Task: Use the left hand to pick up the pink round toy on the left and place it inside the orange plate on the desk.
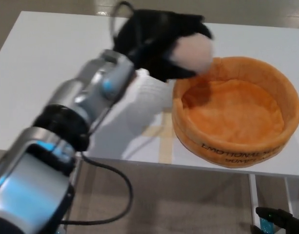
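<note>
Your left hand grips the pink ball, raised over the orange plate's ten o'clock rim; worktop beneath.

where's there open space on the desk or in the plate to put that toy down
The orange plate's floor is bare, right of the left hand holding the pink round toy. The white desk is bare left of the arm. It's crowded over the plate's left rim, where hand and toy hover.
</note>
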`<state>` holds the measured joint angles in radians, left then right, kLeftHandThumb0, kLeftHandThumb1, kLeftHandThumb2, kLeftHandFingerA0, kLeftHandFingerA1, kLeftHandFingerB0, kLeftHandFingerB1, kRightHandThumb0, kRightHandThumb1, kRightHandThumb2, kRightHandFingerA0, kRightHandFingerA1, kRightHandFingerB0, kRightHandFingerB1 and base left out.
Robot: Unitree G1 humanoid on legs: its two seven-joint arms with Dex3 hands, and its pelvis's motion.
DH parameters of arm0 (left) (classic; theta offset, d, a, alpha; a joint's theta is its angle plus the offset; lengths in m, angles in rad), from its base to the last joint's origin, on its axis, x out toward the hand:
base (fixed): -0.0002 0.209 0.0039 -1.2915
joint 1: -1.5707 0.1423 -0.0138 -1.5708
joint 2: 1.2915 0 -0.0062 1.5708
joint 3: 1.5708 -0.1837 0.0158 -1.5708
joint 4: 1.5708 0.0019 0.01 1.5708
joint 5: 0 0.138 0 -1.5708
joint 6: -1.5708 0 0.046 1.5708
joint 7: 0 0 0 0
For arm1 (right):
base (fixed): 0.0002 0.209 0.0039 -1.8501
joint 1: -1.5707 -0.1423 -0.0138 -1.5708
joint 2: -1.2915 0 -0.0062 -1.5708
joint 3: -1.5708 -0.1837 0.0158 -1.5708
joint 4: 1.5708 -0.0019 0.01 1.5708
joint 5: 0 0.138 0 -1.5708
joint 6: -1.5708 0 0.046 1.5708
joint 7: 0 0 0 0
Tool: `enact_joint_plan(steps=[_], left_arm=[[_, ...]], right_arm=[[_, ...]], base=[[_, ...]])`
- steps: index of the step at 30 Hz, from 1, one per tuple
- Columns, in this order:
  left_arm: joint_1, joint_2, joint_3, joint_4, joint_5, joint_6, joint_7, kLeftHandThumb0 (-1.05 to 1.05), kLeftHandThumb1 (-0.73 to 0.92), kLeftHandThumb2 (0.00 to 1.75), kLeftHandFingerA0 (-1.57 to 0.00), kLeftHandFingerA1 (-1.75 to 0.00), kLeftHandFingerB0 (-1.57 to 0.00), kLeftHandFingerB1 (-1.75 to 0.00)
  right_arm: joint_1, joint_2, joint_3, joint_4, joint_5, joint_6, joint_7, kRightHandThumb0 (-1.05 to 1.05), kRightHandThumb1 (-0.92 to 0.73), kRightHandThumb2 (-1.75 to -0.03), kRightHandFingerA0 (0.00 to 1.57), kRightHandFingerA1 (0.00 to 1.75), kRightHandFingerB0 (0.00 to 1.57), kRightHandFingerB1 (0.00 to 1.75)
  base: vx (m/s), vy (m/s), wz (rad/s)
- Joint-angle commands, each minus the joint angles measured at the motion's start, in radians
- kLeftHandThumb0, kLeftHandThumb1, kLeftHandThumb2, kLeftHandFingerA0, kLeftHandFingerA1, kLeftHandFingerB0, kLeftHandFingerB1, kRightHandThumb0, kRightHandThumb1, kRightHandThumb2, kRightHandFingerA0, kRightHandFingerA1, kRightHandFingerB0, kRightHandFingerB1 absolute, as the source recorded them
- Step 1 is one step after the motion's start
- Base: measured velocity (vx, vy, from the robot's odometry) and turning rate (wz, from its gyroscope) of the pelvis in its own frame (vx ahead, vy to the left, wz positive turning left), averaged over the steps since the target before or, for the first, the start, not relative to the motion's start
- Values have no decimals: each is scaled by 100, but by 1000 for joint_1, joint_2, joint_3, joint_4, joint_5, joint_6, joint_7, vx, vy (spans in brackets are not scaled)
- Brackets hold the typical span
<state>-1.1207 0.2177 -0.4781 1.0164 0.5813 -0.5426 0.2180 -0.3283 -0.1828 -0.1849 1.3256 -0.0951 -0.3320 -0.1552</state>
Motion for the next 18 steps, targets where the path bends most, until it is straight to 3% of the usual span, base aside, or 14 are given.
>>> enact_joint_plan(steps=[1,7,8,9,10,11,12,13,18], left_arm=[[-39,-90,-27,31,29,51,-27,-13,75,64,-88,-147,-91,-66],[-63,-155,-51,77,44,81,-30,-16,75,62,-88,-138,-89,-58],[-60,-166,-56,85,49,83,-24,-23,55,56,-94,-85,-65,-42],[-58,-174,-60,91,53,85,-19,-23,55,56,-94,-85,-65,-42],[-61,-181,-75,102,63,100,-50,-53,48,55,-35,-36,-27,-30],[-64,-182,-84,107,68,110,-76,-53,48,55,-35,-36,-27,-30],[-65,-184,-90,109,65,126,-127,-74,49,56,0,-25,-9,-27],[-65,-186,-98,111,65,143,-166,-76,46,83,0,0,-8,-19],[-68,-190,-109,115,59,182,-235,-85,47,90,0,0,-5,-10]], right_arm=[[5,6,-1,3,8,7,-2,-20,-58,-57,61,62,60,49],[6,11,-10,3,17,-3,7,-19,-59,-57,62,64,60,51],[6,11,-8,2,15,0,4,-20,-59,-58,61,62,58,50],[5,10,-6,2,13,2,3,-20,-59,-58,61,62,58,50],[5,10,-5,2,11,3,2,-19,-58,-58,60,62,58,50],[5,11,-5,2,12,2,3,-19,-58,-58,60,62,58,50],[4,11,-8,2,15,3,6,-23,-58,-57,60,63,59,50],[3,12,-11,2,19,4,11,-22,-58,-57,60,65,59,50],[3,11,-14,2,20,4,18,-20,-58,-57,60,63,58,50]], base=[[0,0,0],[0,0,0],[0,0,0],[0,0,0],[0,0,0],[0,0,0],[0,0,0],[0,0,0],[0,0,0]])
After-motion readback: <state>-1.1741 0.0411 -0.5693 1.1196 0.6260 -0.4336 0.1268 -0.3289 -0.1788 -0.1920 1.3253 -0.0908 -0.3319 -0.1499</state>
